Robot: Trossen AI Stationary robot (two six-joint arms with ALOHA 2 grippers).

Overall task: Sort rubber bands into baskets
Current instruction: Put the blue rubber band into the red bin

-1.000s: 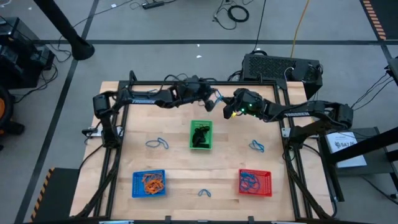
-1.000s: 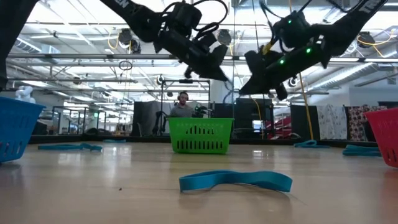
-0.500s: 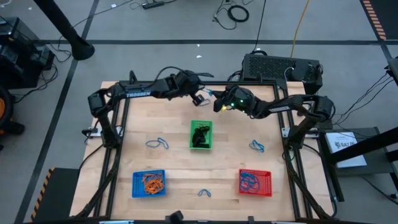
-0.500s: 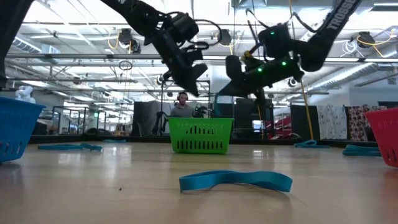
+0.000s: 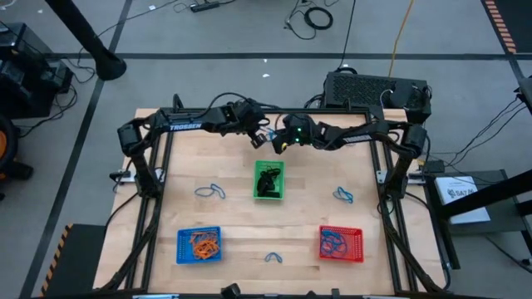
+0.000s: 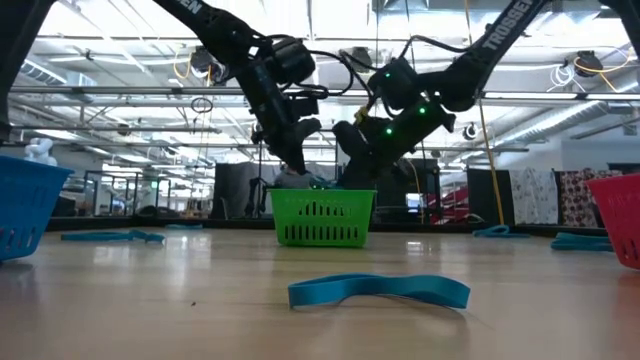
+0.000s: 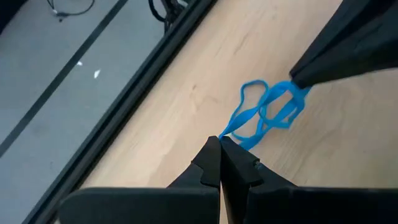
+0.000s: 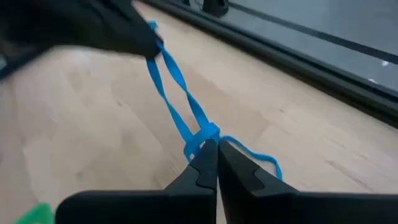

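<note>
A tangle of blue rubber bands (image 7: 267, 109) hangs in the air between my two grippers, just beyond the far rim of the green basket (image 5: 268, 180), which holds black bands. My left gripper (image 5: 264, 138) and my right gripper (image 5: 279, 143) stand close together, tips facing, each shut on one end of the tangle. The blue basket (image 5: 199, 245) with orange bands stands near left. Near right is the red basket (image 5: 341, 242) with blue bands. My left gripper pinches one end of the blue tangle (image 7: 225, 134) between its two fingertips, coming slanting down from the table's left. The strands run across to the other gripper, clear of the table, with some loops slack. My right gripper pinches the opposite end of the tangle (image 8: 205, 135) between its fingertips, slanting down from the table's right. Two twisted strands (image 8: 171, 93) run fairly straight from it to the left gripper, and a loose loop (image 8: 261, 158) hangs beside the fingers.
Loose blue bands lie on the wood at mid left (image 5: 210, 192), at mid right (image 5: 343, 195) and near the front edge (image 5: 273, 257). A black metal frame (image 5: 158, 178) borders the table. A black box (image 5: 374, 90) stands behind the far edge.
My right gripper has swept toward the table's left and down. My left gripper has tipped steeply downward and sunk, drawing slightly left. Both now meet low over the green basket's far rim.
</note>
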